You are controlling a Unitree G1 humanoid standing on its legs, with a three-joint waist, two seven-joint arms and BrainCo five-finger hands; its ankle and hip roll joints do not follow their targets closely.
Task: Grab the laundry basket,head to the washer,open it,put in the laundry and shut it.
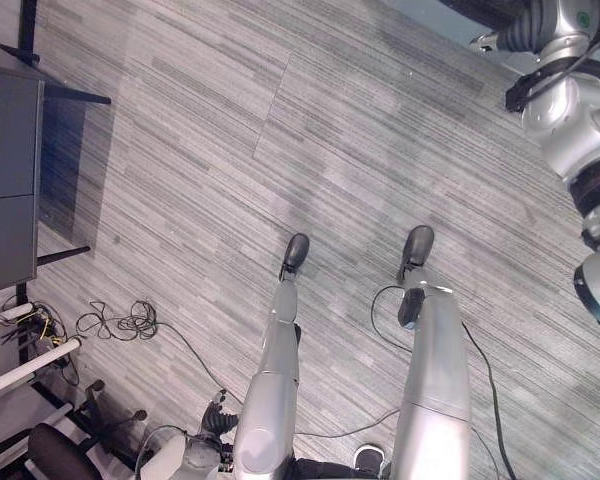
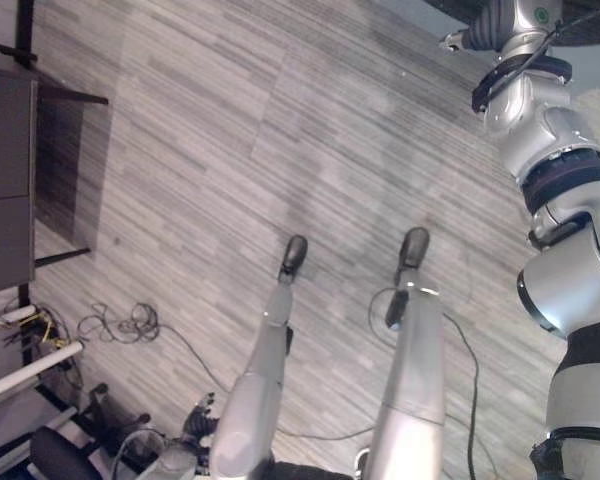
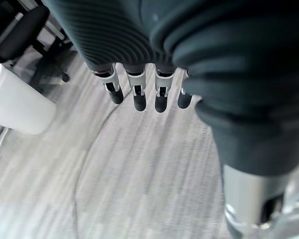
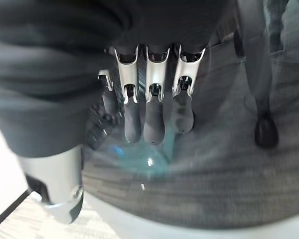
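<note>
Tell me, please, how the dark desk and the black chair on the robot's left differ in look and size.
The desk looks far larger than the chair. The desk has a flat, straight-edged top; the chair has a rounded seat. The desk stands on thin black legs, the chair on a base with castors. Both are dark and stand on the grey striped carpet.

The floor [image 1: 280, 130] looks like rough grey striped carpet, the dark cabinet [image 1: 8, 180] looks smooth and matt, and the office chair [image 1: 55, 452] has a soft black seat.
</note>
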